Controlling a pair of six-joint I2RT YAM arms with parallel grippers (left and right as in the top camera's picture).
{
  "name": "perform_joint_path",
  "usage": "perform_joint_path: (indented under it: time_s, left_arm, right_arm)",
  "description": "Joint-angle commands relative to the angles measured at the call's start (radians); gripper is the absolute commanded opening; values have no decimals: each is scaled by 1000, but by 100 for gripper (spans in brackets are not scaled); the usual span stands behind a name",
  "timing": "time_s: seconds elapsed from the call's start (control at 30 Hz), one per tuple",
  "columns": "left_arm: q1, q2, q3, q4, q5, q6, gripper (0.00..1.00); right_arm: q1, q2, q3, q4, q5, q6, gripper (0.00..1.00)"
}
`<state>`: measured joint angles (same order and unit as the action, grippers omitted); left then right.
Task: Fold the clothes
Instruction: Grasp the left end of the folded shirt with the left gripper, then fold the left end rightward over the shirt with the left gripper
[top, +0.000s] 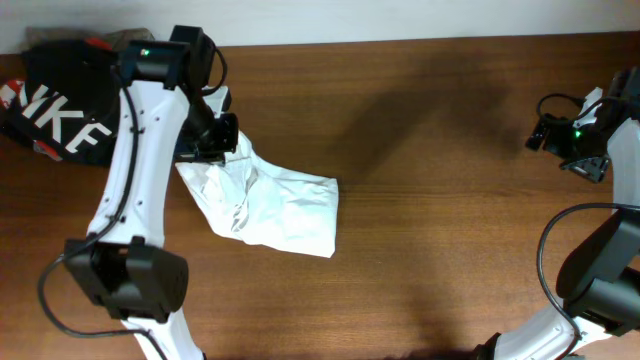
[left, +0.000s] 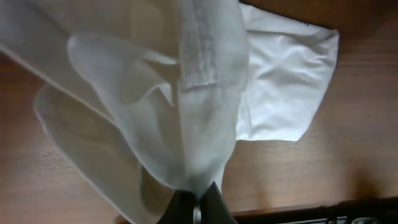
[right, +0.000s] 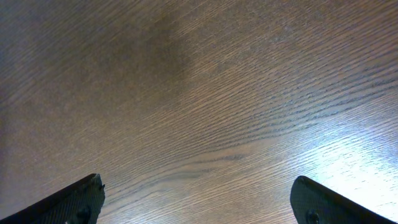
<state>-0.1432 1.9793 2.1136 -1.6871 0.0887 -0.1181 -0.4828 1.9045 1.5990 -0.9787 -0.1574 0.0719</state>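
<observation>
**Left gripper pinches a white garment; right gripper open over bare wood**

My left gripper (top: 222, 140) is closed on a bunched fold of the white garment (top: 275, 205). In the left wrist view the dark fingers meet at the bottom edge (left: 196, 202), and the cloth (left: 205, 93) gathers into them and hangs in soft loose folds, with a stitched hem or band running down its middle.

The only writing I can read is on the black fabric heap (top: 60, 110) at the far left corner of the tabletop (top: 450, 200). It carries large white block letters, of which N, K and E are clear, and a little red shows along its edges. I cannot tell whether it is a garment or a bag. Only a small dark mark shows on the white garment's edge.

That garment lies left of centre. Its right part is spread flat on the wood with a fairly square corner. Its left part is crumpled and drawn up toward my left gripper, just beside the black heap.

My right gripper (top: 560, 140) is well apart at the right edge. Its wrist view shows its fingers (right: 81, 199) spread wide, holding nothing, with only wood grain (right: 205, 93) between them.
</observation>
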Motion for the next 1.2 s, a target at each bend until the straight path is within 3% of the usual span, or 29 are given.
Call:
perform_joint_path:
  time_s: [0.0, 0.17, 0.4, 0.57, 1.07, 1.1, 1.17]
  left_arm:
    - [-1, -49, 19, -1, -1, -13, 1]
    - [-63, -48, 2, 17, 46, -13, 1]
    - [-188, -48, -227, 222, 56, -100, 1]
    - [-257, -48, -341, 352, 80, -99, 1]
    - [-341, -48, -605, 632, 136, -166, 2]
    - [-341, -48, -608, 636, 136, -166, 10]
    - [-341, -48, -608, 636, 136, -166, 43]
  right_arm:
    - [5, -18, 17, 0, 10, 0, 99]
    - [5, -18, 17, 0, 10, 0, 99]
    - [5, -18, 17, 0, 10, 0, 99]
    - [5, -18, 17, 0, 10, 0, 99]
    - [5, -18, 17, 0, 9, 0, 99]
    - [5, -18, 17, 0, 10, 0, 99]
    - [5, -18, 17, 0, 10, 0, 99]
